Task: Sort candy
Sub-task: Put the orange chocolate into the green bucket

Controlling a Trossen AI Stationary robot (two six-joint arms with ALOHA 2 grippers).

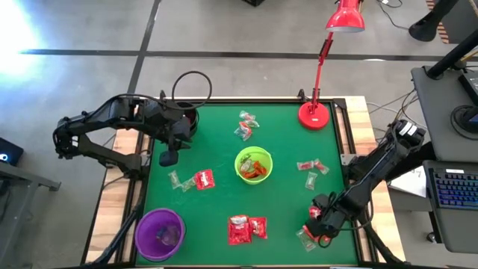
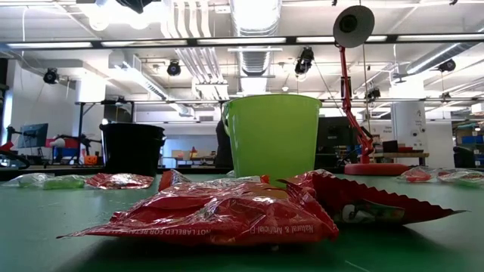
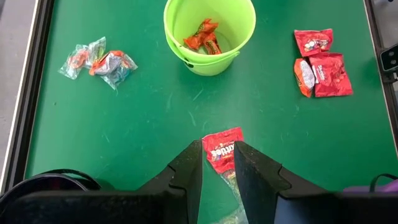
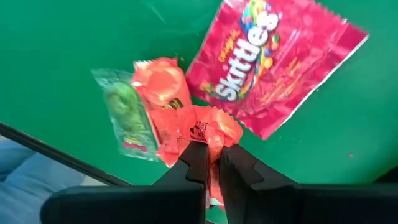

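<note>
Candy lies scattered on the green table. A red packet (image 1: 203,179) and clear wrappers (image 1: 178,181) lie below my left gripper (image 1: 168,158), which hovers open near the black bowl (image 1: 187,123). In the left wrist view the red packet (image 3: 222,149) shows past the gripper (image 3: 217,150). My right gripper (image 1: 323,223) is at the table's near right corner, shut on an orange-red wrapped candy (image 4: 208,127). Beside it lie a red Skittles packet (image 4: 273,62), a second orange-red candy (image 4: 161,84) and a green sweet in a clear wrapper (image 4: 127,115). The lime-green bowl (image 1: 254,166) holds orange-red candies (image 3: 202,36). My right gripper pinches the crumpled orange-red wrapper's edge (image 4: 210,138) between its two fingers, only at their free ends, coming from above. The candy sits just beyond the fingertips, next to the other sweets. Whether it is lifted clear of the table, I cannot tell.
The purple bowl (image 1: 159,233) stands at the near left corner. Two red packets (image 1: 246,228) lie near the table's near edge and fill the low view's foreground (image 2: 219,215). More candy lies at the far middle (image 1: 245,125) and on the right (image 1: 312,168). A red lamp (image 1: 314,113) stands at the far right.
</note>
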